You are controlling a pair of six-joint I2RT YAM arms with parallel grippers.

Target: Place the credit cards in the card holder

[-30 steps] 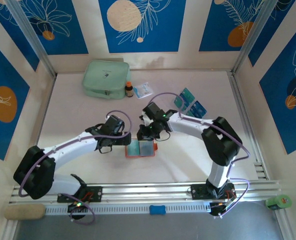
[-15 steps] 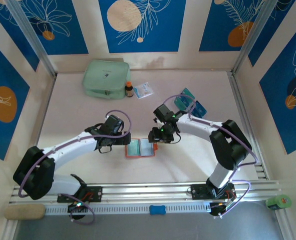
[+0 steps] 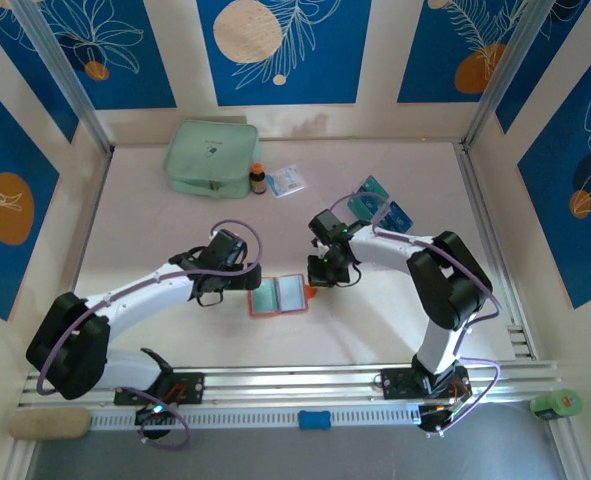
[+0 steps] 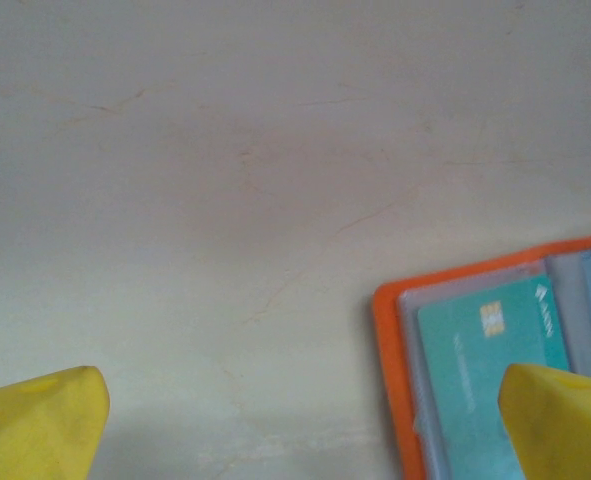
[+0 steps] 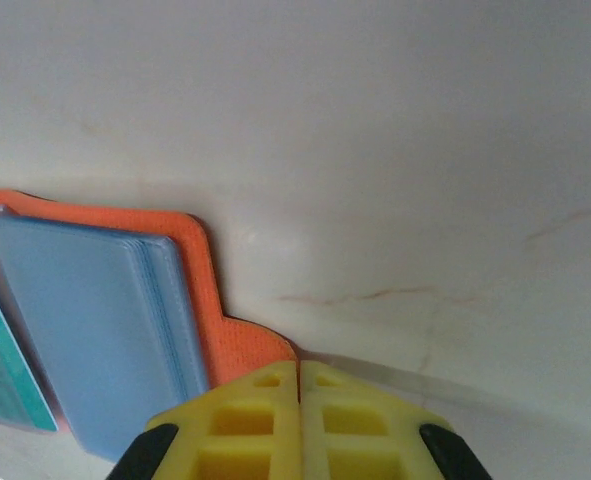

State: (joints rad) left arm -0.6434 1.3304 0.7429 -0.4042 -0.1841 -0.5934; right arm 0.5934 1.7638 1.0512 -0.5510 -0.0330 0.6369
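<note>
Two tools | left tool (image 4: 295,425) spread wide, empty | right tool (image 5: 299,380) pressed together at card holder (image 5: 240,345) edge

The left gripper (image 3: 247,283) and right gripper (image 3: 322,278) flank the card holder (image 3: 278,297), blocking its sides. Beyond it the table (image 3: 155,220) lies free up to the mint pouch (image 3: 210,156).

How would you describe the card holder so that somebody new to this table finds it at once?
Start at the table, near its middle, closer to the arm bases than the mint-green pouch. The card holder lies there open and flat. Its orange border and the teal card and empty pale blue sleeves inside set it apart.
</note>
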